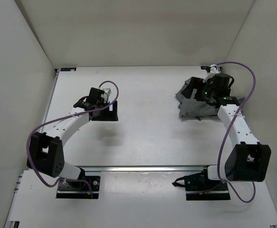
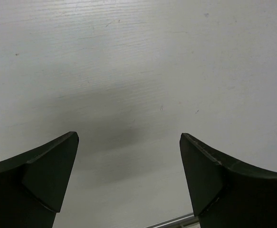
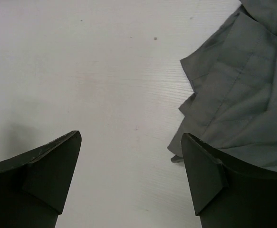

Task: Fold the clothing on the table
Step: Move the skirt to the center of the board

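Clothing [image 1: 191,108] is lying bunched at the far right of the table [image 1: 143,137]. Right gripper [image 3: 131,137] is hovering at its edge, fingers apart and empty. Left gripper [image 2: 128,137] is hanging wide apart over the table. The fabric is looking soft, light and floppy, so pinching 1 free hem corner seems best.

- The skirt [image 1: 191,105] lies on the worktop [image 1: 148,142], in its far right part.
- The right pincer [image 3: 131,135] hangs over the skirt's edge.
- The left pincer [image 2: 128,137] hangs over the worktop left of centre, well apart from the skirt.

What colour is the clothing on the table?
The clothing is dark grey with straight pleat lines; clearest in right wrist view.
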Motion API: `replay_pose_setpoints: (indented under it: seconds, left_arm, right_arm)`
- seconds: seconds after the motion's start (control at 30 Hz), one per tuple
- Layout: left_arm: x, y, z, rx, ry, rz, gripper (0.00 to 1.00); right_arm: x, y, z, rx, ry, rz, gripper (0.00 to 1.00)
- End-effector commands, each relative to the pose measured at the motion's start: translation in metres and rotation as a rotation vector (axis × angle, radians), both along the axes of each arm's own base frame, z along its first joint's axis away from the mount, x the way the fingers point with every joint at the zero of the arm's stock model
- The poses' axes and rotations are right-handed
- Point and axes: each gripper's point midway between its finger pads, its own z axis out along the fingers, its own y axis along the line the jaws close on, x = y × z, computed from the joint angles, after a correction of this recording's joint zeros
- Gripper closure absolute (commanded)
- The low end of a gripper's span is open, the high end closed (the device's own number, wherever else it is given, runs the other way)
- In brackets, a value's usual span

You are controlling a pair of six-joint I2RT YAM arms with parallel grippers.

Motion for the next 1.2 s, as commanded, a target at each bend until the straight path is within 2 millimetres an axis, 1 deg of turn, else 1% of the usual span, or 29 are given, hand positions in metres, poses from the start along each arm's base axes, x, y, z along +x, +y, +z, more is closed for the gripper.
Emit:
replay_pose_setpoints:
  seconds: [0.0,0.03,0.07,0.1,0.13,0.17,0.2,0.23,0.27,0.37,0.4,0.43,0.47,0.5,0.57,0.6,0.63,0.73,0.77,0.8,0.87,0.9,0.93,1.0,1.03,1.07,1.1,1.13,1.17]
  left_arm:
    - [0.005,-0.002,0.008,-0.003,-0.054,-0.020,0.01]
    - [0.006,-0.004,0.010,-0.011,-0.061,-0.028,0.02]
    - [0.004,-0.004,0.008,-0.015,-0.058,-0.029,0.01]
    - [0.005,-0.007,0.008,-0.021,-0.060,-0.038,0.02]
    - [0.003,-0.008,0.006,-0.020,-0.058,-0.041,0.01]
    - [-0.001,-0.008,0.001,-0.012,-0.040,-0.043,0.01]
    - [0.000,-0.010,0.004,-0.012,-0.051,-0.048,0.01]
    - [-0.002,-0.010,-0.001,-0.009,-0.045,-0.052,0.01]
    - [-0.003,-0.010,0.000,-0.008,-0.048,-0.054,0.01]
    - [-0.008,-0.007,-0.006,-0.026,-0.037,-0.040,0.01]
    - [-0.012,-0.010,-0.007,-0.037,-0.036,-0.052,0.02]
    - [-0.012,-0.008,-0.008,-0.040,-0.040,-0.050,0.01]
    - [-0.013,-0.006,-0.010,-0.040,-0.035,-0.043,0.01]
    - [-0.015,-0.006,-0.012,-0.035,-0.024,-0.044,0.01]
    - [-0.017,-0.003,-0.015,-0.027,-0.008,-0.042,0.01]
    - [-0.018,-0.003,-0.015,-0.024,-0.001,-0.044,0.01]
    - [-0.019,-0.002,-0.015,-0.023,0.008,-0.047,0.01]
    - [-0.021,-0.002,-0.014,-0.025,0.014,-0.052,0.01]
    - [-0.020,-0.001,-0.011,-0.034,0.003,-0.048,0.02]
    - [-0.022,0.001,-0.015,-0.033,0.017,-0.044,0.01]
    - [-0.021,0.002,-0.016,-0.040,0.017,-0.040,0.01]
    - [-0.023,0.003,-0.017,-0.045,0.024,-0.042,0.01]
    - [-0.020,0.004,-0.017,-0.038,0.016,-0.038,0.01]
    - [-0.022,0.005,-0.021,-0.035,0.034,-0.037,0.01]
    - [-0.021,0.005,-0.021,-0.033,0.033,-0.042,0.01]
    - [-0.020,0.004,-0.020,-0.034,0.034,-0.045,0.01]
    - [-0.019,0.003,-0.021,-0.038,0.033,-0.042,0.02]
    - [-0.018,0.003,-0.020,-0.041,0.038,-0.041,0.01]
    - [-0.019,0.001,-0.022,-0.040,0.046,-0.051,0.02]
  right_arm:
    - [-0.012,-0.018,-0.008,-0.089,0.008,-0.027,0.16]
    - [-0.019,-0.018,-0.016,-0.111,0.042,-0.024,0.16]
    - [-0.024,-0.022,-0.024,-0.173,0.076,-0.033,0.16]
    - [-0.025,-0.024,-0.030,-0.233,0.086,-0.033,0.13]
    - [-0.031,-0.024,-0.033,-0.279,0.107,-0.020,0.11]
    - [-0.032,-0.030,-0.039,-0.319,0.131,-0.053,0.10]
    - [-0.032,-0.035,-0.040,-0.360,0.143,-0.060,0.09]
    - [-0.033,-0.036,-0.044,-0.375,0.157,-0.054,0.09]
    - [-0.035,-0.038,-0.050,-0.398,0.179,-0.047,0.09]
    - [-0.030,-0.038,-0.059,-0.521,0.167,0.006,0.09]
    - [-0.026,-0.029,-0.063,-0.538,0.156,0.039,0.08]
    - [-0.023,-0.025,-0.071,-0.589,0.153,0.068,0.05]
    - [-0.025,-0.025,-0.082,-0.622,0.167,0.095,0.04]
    - [-0.021,-0.018,-0.082,-0.636,0.145,0.112,0.03]
    - [-0.020,-0.009,-0.101,-0.714,0.167,0.159,0.02]
    - [-0.018,-0.009,-0.103,-0.746,0.167,0.163,0.02]
    - [-0.021,-0.004,-0.114,-0.777,0.189,0.184,0.01]
    - [-0.019,-0.015,-0.134,-0.885,0.253,0.171,0.01]
    - [-0.018,-0.018,-0.140,-0.896,0.274,0.165,0.01]
    - [-0.015,-0.019,-0.142,-0.893,0.288,0.154,0.01]
    - [-0.015,-0.028,-0.147,-0.869,0.323,0.124,0.02]
    - [-0.015,-0.029,-0.149,-0.864,0.333,0.123,0.03]
    - [-0.015,-0.034,-0.148,-0.847,0.335,0.106,0.05]
    - [-0.014,-0.040,-0.151,-0.839,0.338,0.089,0.09]
    - [-0.016,-0.044,-0.154,-0.832,0.346,0.082,0.14]
    - [-0.012,-0.044,-0.152,-0.814,0.333,0.073,0.15]
    - [-0.010,-0.044,-0.152,-0.798,0.329,0.074,0.19]
    - [-0.011,-0.038,-0.156,-0.785,0.327,0.097,0.24]
    - [-0.009,-0.039,-0.156,-0.771,0.329,0.092,0.25]
